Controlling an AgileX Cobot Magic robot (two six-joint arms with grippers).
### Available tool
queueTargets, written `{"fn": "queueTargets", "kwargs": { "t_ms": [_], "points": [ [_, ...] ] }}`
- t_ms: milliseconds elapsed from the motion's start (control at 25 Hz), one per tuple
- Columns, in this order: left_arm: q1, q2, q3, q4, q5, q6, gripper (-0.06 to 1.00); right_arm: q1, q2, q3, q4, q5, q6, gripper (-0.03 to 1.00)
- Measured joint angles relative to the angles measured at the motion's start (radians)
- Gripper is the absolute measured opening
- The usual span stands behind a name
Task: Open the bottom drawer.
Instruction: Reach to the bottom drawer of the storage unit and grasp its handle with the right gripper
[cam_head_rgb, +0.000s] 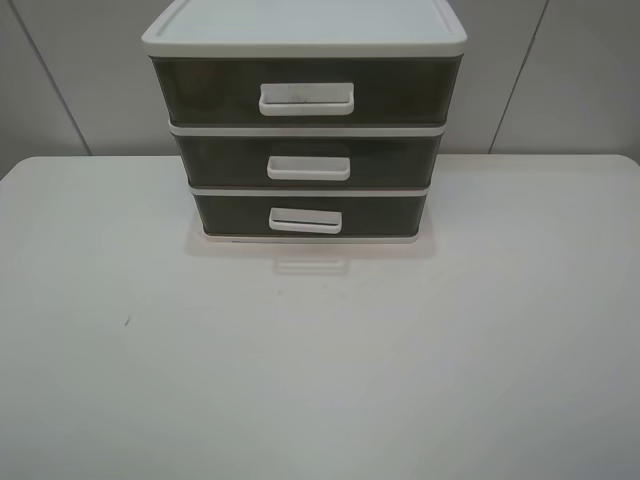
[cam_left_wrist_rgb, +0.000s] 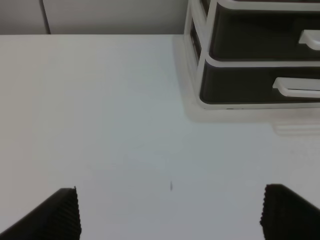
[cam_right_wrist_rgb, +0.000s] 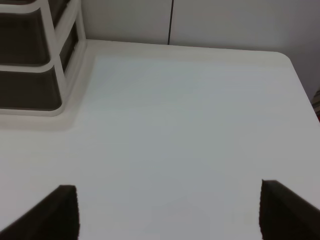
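Here we are over the white desk (cam_head_rgb: 320, 380), and the white-framed drawer unit (cam_head_rgb: 300, 25) stands at the 12 o'clock edge, backed up toward the pale wall (cam_head_rgb: 560, 80). Three smoky brown drawers are stacked in it, and the bottom drawer (cam_head_rgb: 380, 212) sits lowest, right down on the desk, pushed in flush with the frame. Its white loop handle (cam_head_rgb: 305, 220) faces 6 o'clock, with the middle drawer (cam_head_rgb: 400, 158) directly above and the top drawer (cam_head_rgb: 400, 90) above that, both shut as well. A tiny dark speck (cam_head_rgb: 127, 321) marks the desk out at about 8 o'clock from the unit. Neither arm shows from up high. On the left wrist camera, the left claw (cam_left_wrist_rgb: 170, 212) hangs over bare desk with its ribbed black fingers (cam_left_wrist_rgb: 62, 215) spread wide apart and nothing between them; the unit lies off at roughly 1 o'clock from where it faces, well apart. On the right wrist camera, the right claw (cam_right_wrist_rgb: 167, 210) is also spread wide with nothing in it, and the unit's corner sits at about 11 o'clock, well apart from its fingers (cam_right_wrist_rgb: 280, 210).
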Motion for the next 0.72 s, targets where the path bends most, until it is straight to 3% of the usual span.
{"fn": "queueTargets", "kwargs": {
  "t_ms": [280, 400, 520, 720],
  "points": [
    [0.0, 0.0, 0.0, 0.0, 0.0, 0.0, 0.74, 0.0, 0.394, -0.205, 0.091, -0.01, 0.0, 0.72],
    [0.0, 0.0, 0.0, 0.0, 0.0, 0.0, 0.74, 0.012, 0.519, -0.238, 0.141, -0.063, 0.0, 0.72],
    [0.0, 0.0, 0.0, 0.0, 0.0, 0.0, 0.74, 0.097, 0.609, -0.238, 0.152, -0.179, 0.0, 0.72],
    [0.0, 0.0, 0.0, 0.0, 0.0, 0.0, 0.74, 0.341, 0.737, -0.238, 0.073, -0.33, 0.0, 0.72]
  ]
}}
